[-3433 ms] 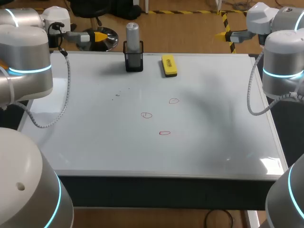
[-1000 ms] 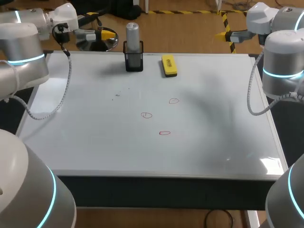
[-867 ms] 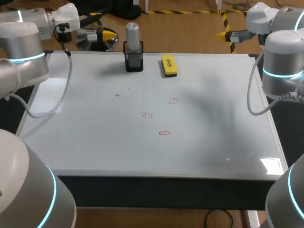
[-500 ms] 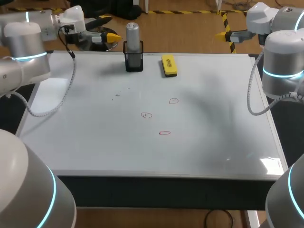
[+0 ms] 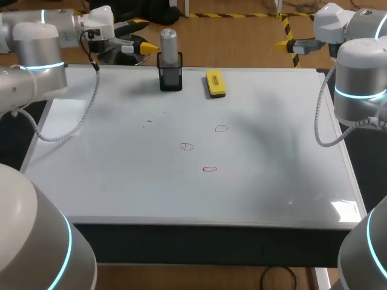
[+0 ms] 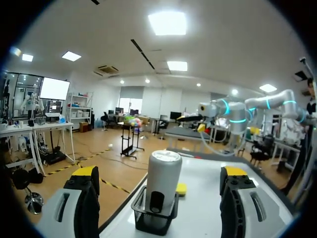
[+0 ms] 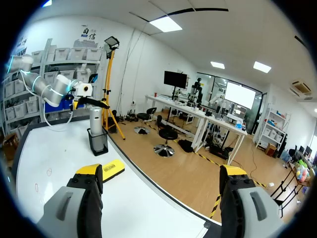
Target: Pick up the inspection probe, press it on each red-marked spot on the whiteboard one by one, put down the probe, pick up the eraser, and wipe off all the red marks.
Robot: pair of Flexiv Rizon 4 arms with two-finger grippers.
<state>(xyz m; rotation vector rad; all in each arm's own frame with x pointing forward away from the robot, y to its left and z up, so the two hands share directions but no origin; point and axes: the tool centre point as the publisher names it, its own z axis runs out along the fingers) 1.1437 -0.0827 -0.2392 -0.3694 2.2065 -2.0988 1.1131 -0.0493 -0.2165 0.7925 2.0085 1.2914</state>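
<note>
The grey cylindrical inspection probe (image 5: 169,43) stands upright in a black mesh holder (image 5: 171,78) at the whiteboard's far edge. A yellow eraser (image 5: 214,83) lies just right of it. Three small red marks (image 5: 221,128) (image 5: 186,146) (image 5: 209,169) sit mid-board. My left gripper (image 5: 144,36) hangs open just left of the probe, level with its top. In the left wrist view the probe (image 6: 163,181) stands ahead of the open gripper (image 6: 161,171), in line with the gap and untouched. My right gripper (image 5: 283,43) is open and empty beyond the far right corner; from there the probe (image 7: 95,121) and eraser (image 7: 113,169) lie off to the left.
The whiteboard (image 5: 121,181) covers the whole tabletop, with faint grey specks (image 5: 150,121) left of the marks. My right arm's elbow (image 5: 360,84) stands over the right edge, and my left arm's elbow (image 5: 36,72) over the far left corner.
My left arm has swung right along the far edge, bringing its open gripper up close to the probe. The right arm, probe and eraser have not moved.
</note>
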